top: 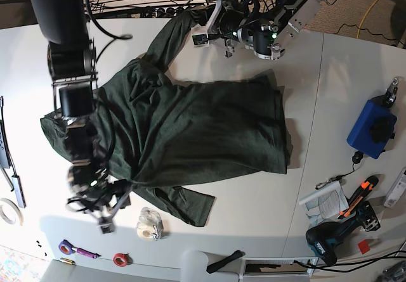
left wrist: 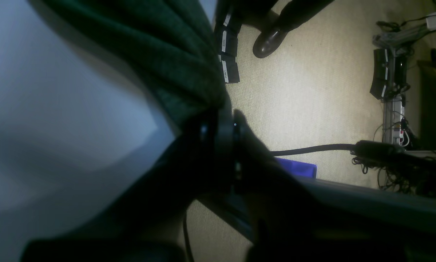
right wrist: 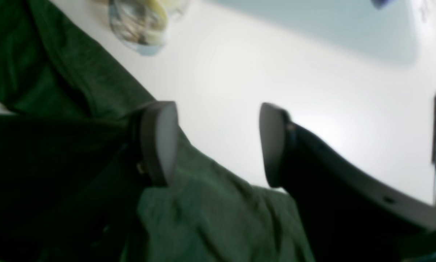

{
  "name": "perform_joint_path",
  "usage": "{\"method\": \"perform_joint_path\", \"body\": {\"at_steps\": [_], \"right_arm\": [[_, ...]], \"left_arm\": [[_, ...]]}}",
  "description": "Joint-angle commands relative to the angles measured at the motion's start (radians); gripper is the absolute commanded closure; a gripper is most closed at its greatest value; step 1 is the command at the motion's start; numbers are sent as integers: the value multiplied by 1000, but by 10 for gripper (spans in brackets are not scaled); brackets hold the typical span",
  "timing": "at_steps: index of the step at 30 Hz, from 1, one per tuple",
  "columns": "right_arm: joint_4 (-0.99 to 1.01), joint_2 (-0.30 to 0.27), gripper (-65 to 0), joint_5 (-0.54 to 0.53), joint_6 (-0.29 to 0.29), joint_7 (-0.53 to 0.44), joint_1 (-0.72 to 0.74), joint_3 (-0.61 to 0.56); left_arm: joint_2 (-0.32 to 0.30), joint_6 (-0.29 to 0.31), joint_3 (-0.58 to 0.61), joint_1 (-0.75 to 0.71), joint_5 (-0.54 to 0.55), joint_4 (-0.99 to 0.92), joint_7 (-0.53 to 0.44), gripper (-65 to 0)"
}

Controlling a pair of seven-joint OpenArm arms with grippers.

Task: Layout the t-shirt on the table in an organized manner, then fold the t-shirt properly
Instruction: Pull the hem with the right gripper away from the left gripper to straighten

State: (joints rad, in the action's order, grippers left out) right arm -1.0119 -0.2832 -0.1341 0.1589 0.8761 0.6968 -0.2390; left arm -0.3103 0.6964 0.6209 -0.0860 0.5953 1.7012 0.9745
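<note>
Your t-shirt [top: 203, 130] lies spread and wrinkled across the middle of the white table [top: 330, 79], one sleeve reaching to the far edge and another toward the near edge. Your left fingers [left wrist: 221, 116] are pinched shut on a bunched fold of the green cloth at that far sleeve, the fabric drawn up into the grip. Your right fingers [right wrist: 159, 142] stand wide apart at the near sleeve, both pads in the air above the cloth, nothing clamped between them.
</note>
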Motion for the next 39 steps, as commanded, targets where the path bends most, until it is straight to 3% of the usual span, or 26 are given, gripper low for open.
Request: {"method": "perform_joint_path", "body": {"at_steps": [1,3,5,11,18,21,24,29,31,39], "right_arm": [[-21,-14,-348,19,-6,-8,37,47],[-51,-14,-347,93,-13,-56,13,144],[-111,-19,-347,135,-26,-101,-35,239],[-333,-94,-347,39,51,-68,-238,388],[-511,-201,-346,-286,235,26,-518,460],[-622,-216,-346,-349,293,38,-645,535],[-685,-214,-346,-339,289,6,-728,610],[-624,-212,-346,-173,126,-112,-743,631],[-566,-212,-346,-167,122,-151,-717,629],[-233,-212,-334,-123,132,-146,-540,515]], "left_arm": [[3,2,-2,18,19,15,-25,-42],[3,2,-2,34,19,17,-26,-194],[3,2,-3,47,21,31,-40,-289],[11,2,-8,72,48,162,-120,-294],[112,-36,-73,132,-18,220,-137,-294],[118,-74,-76,150,-52,219,-136,-294],[110,-79,-76,149,-60,216,-137,-294],[111,-79,-76,135,-56,215,-137,-294],[111,-78,-74,133,-53,214,-137,-294],[111,-78,-74,133,-49,214,-137,-294]]}}
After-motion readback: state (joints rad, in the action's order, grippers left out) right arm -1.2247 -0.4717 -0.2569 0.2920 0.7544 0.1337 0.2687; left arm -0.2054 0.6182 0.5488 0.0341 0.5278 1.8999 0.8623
